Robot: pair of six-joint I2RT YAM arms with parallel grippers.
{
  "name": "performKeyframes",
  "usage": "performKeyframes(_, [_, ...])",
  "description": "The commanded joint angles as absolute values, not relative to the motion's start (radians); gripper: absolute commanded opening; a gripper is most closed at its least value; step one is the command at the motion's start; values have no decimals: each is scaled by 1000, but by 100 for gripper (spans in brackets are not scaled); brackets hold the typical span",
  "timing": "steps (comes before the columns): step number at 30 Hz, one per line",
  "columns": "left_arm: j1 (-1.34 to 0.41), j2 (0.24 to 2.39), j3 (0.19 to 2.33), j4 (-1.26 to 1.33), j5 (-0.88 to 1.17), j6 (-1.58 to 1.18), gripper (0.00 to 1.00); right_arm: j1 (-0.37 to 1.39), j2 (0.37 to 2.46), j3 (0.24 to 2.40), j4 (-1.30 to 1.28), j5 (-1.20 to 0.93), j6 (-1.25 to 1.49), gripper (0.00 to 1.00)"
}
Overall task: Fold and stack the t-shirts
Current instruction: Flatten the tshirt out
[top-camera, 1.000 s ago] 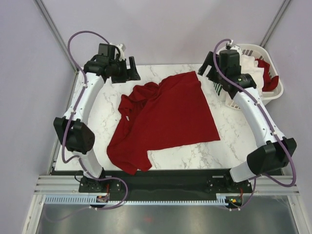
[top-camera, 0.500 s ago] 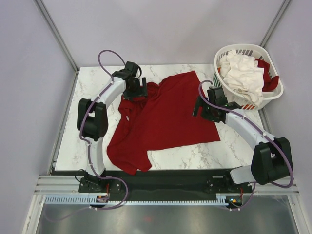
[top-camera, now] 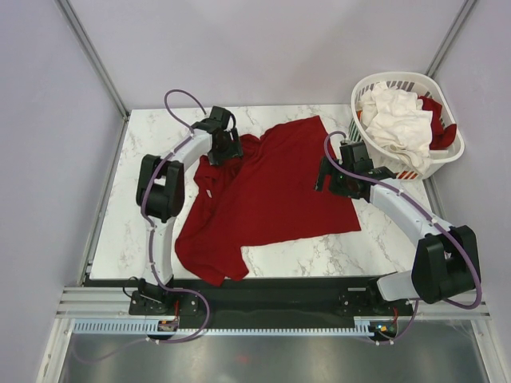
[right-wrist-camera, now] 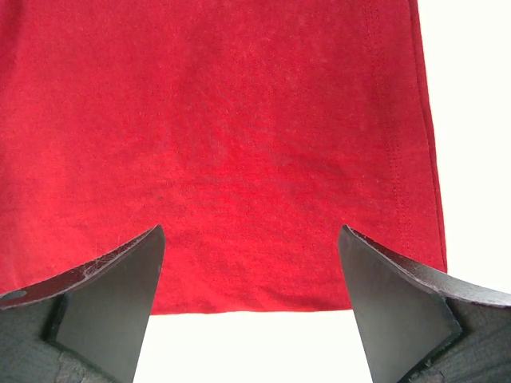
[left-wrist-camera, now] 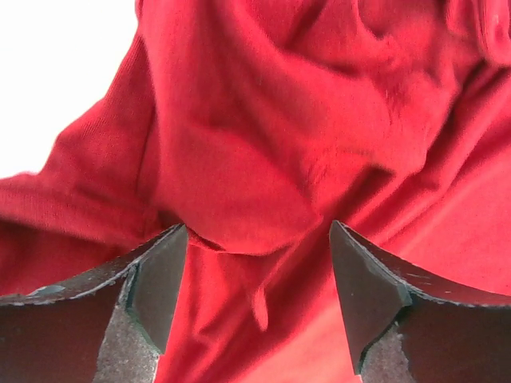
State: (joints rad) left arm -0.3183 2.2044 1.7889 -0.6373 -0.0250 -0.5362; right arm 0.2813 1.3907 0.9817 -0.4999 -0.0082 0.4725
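Observation:
A dark red t-shirt [top-camera: 267,195] lies spread and partly crumpled across the marble table [top-camera: 152,152]. My left gripper [top-camera: 226,145] hovers over the bunched cloth at the shirt's upper left; in the left wrist view its jaws stand apart with red folds [left-wrist-camera: 263,175] between and below them. My right gripper [top-camera: 326,177] sits at the shirt's right edge, open, and the right wrist view shows the flat hem [right-wrist-camera: 239,295] between its fingers with nothing gripped. A white t-shirt [top-camera: 395,116] and more red cloth [top-camera: 439,128] lie in the basket.
The white slotted basket [top-camera: 447,155] stands at the table's back right corner, close behind the right arm. Bare marble shows to the left of the shirt and along the front right [top-camera: 319,255]. Metal frame posts rise at both back corners.
Both arms have come down to the shirt, the left to its crumpled upper left, the right to its right edge. The left jaws have narrowed slightly.

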Motion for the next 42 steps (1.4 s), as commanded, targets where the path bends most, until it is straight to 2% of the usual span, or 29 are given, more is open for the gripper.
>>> performKeyframes(1, [-321,2246,1867,-591,-44,-600,78,281,1399,983,-480,-21,456,98])
performKeyframes(4, [-321,2261,1885,-588,-51,-621,70,281,1407,979,-477,-18,453,98])
performKeyframes(8, [-321,2272,1917,-591,-75,-621,46,281,1417,971,-469,-25,453,98])
performKeyframes(13, [-321,2240,1928,-592,-100,-612,31,282,1419,965,-466,-32,453,98])
performKeyframes(16, [-319,2215,1928,-592,-113,-594,15,284,1422,962,-463,-31,453,98])
performKeyframes(17, [-319,2214,1930,-592,-118,-589,2,282,1425,962,-462,-31,453,98])
performKeyframes(24, [-310,2186,1976,-594,-107,-507,2,284,1427,951,-454,-26,451,97])
performKeyframes(27, [-230,2168,2005,-597,-95,-489,2,285,1428,951,-456,-34,449,97])
performKeyframes(29, [-111,2171,2011,-597,-65,-547,2,285,1420,951,-456,-35,448,96])
performKeyframes(30, [-66,2183,2031,-597,-55,-572,4,285,1417,951,-454,-34,448,97])
performKeyframes(32, [70,2253,2066,-600,45,-656,17,288,1411,953,-456,-34,448,97])
performKeyframes(33, [113,2273,2080,-600,92,-693,27,288,1411,954,-456,-35,449,97])
performKeyframes(34, [186,2292,2079,-598,135,-731,45,290,1410,957,-456,-35,448,97])
performKeyframes(35, [214,2307,2080,-597,220,-773,72,290,1408,957,-457,-35,446,97])
performKeyframes(36, [247,2306,2065,-598,224,-782,76,293,1407,957,-459,-32,446,97])
performKeyframes(38, [261,2275,2007,-595,197,-787,100,295,1402,957,-459,-32,446,97])
performKeyframes(42, [220,2170,1955,-581,174,-689,99,301,1407,957,-457,-29,445,97])
